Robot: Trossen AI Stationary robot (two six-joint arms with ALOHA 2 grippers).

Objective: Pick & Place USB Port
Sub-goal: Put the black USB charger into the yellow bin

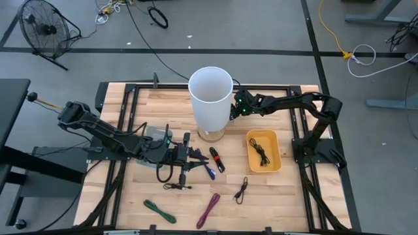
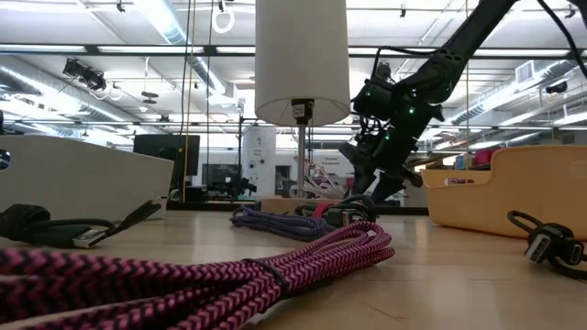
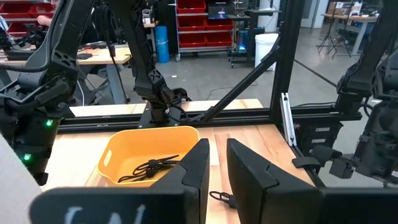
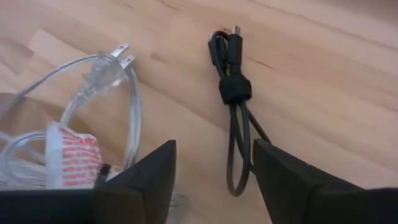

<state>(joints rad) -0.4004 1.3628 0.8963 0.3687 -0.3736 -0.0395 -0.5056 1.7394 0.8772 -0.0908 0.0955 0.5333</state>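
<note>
A black USB cable (image 4: 234, 93), bundled with a strap, lies flat on the wooden table below my right gripper (image 4: 212, 149). That gripper is open and hangs above the cable beside the white lamp (image 1: 210, 94), touching nothing; it also shows in the high view (image 1: 234, 109) and the low view (image 2: 371, 183). The lamp shade hides this cable in the high view. The yellow bin (image 1: 263, 150) holds another black cable (image 1: 261, 154). My left gripper (image 1: 194, 156) is high over the table's middle, pointing at the bin (image 3: 146, 152); its fingers stand a little apart and empty (image 3: 217, 155).
A clear cord with a plug and a red-and-white tag (image 4: 102, 68) lies next to the black cable. Loose cables lie near the front: red-black (image 1: 217, 159), blue (image 1: 209, 172), black (image 1: 173, 177), black (image 1: 241, 189), magenta (image 1: 209, 209), green (image 1: 160, 210).
</note>
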